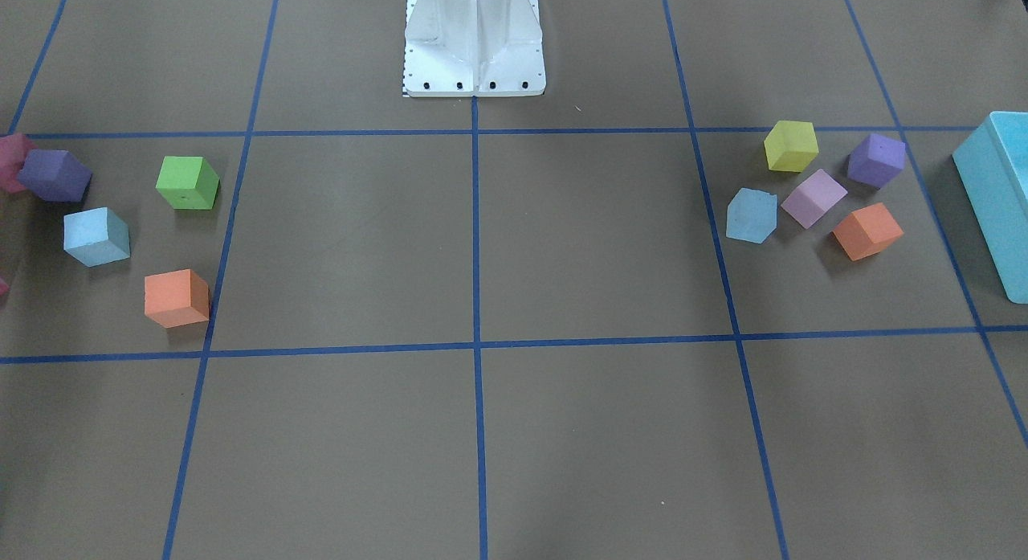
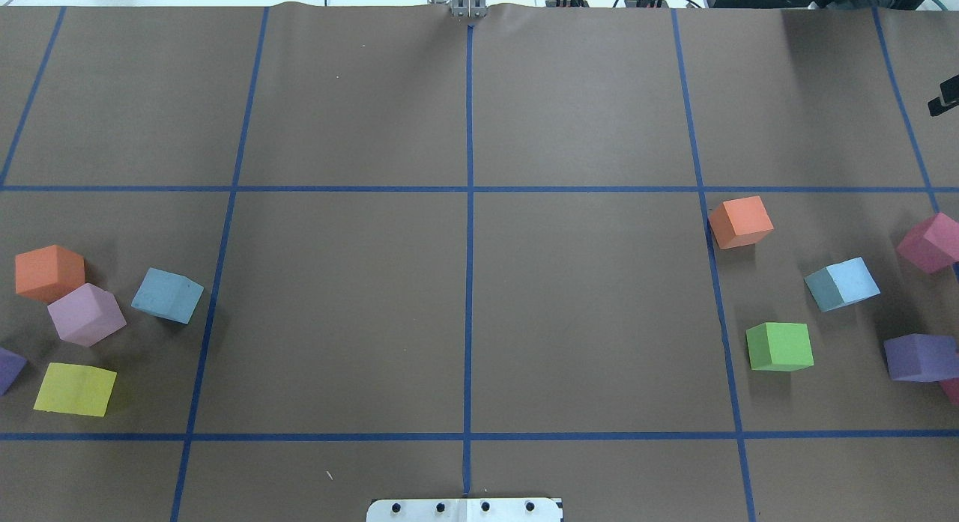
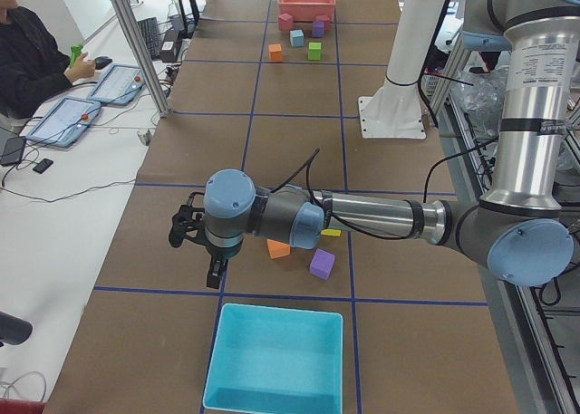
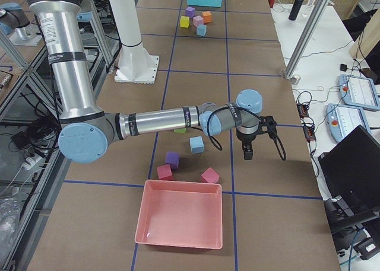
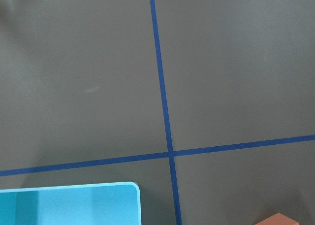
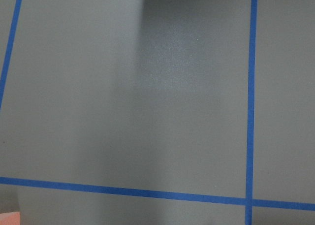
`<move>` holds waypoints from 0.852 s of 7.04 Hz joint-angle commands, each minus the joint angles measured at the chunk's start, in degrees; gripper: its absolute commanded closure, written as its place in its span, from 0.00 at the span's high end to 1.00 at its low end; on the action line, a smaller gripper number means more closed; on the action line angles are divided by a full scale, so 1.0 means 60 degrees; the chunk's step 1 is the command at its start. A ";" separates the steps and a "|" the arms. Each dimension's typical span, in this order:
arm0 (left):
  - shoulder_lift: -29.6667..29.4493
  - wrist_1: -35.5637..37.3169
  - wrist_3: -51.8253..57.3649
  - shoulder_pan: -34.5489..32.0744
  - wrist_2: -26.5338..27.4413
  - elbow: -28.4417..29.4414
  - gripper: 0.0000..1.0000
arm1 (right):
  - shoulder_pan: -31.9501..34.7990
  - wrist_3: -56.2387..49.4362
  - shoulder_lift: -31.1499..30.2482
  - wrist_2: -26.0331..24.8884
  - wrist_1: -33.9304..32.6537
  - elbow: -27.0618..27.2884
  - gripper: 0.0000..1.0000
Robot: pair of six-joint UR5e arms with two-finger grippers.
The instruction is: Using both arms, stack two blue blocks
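The left arm [image 3: 381, 216] stands up at the robot's side, bends at a low elbow and runs its forearm level across the counter [image 2: 464, 312] away from the robot; the wrist turns down, so the left claw [image 3: 215, 274] points at the counter near a corner of the turquoise box [image 3: 272, 360]; whether its jaws are apart or together I cannot tell, since only the side view shows it. The right arm [image 4: 160, 121] holds a mirrored pose, forearm level, right claw [image 4: 247, 152] pointing down over bare counter; its jaws' state I cannot tell either.

The left blue block [image 2: 167, 295] sits on the counter at the robot's left end, near a lilac block [image 2: 86, 314] but apart from it, on the side of its cluster nearest the counter's middle; the right blue block [image 2: 842, 283] sits at the opposite end, between an orange block [image 2: 740, 221] and a green block [image 2: 779, 346], touching neither, nearer the robot than the right claw; both are pale sky-blue matte cubes, turned askew to the blue tape lines [image 2: 469, 207], well apart from each other, unstacked.
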 commanded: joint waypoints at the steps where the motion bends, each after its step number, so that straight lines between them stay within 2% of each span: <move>1: -0.0008 0.0000 -0.1192 0.0011 -0.0002 -0.0661 0.98 | -0.0493 0.0009 0.0171 -0.0014 -0.0018 0.0051 1.00; 3: 0.0022 -0.0014 -0.2117 0.0243 -0.0002 -0.1175 0.98 | -0.0758 0.0169 -0.0091 0.0394 -0.0033 0.0254 1.00; 4: 0.0181 -0.0232 -0.2992 0.0825 0.0027 -0.1584 0.98 | -0.1325 0.1171 -0.0324 0.0339 -0.0004 0.0806 1.00; 5: 0.0328 -0.1032 -0.4379 0.1382 0.0085 -0.1806 0.98 | -0.2027 0.2370 -0.0747 0.0164 -0.0004 0.1711 1.00; 6: 0.0532 -0.1634 -0.4915 0.1822 0.0144 -0.1851 0.98 | -0.2411 0.2861 -0.1099 0.0003 -0.0004 0.2300 1.00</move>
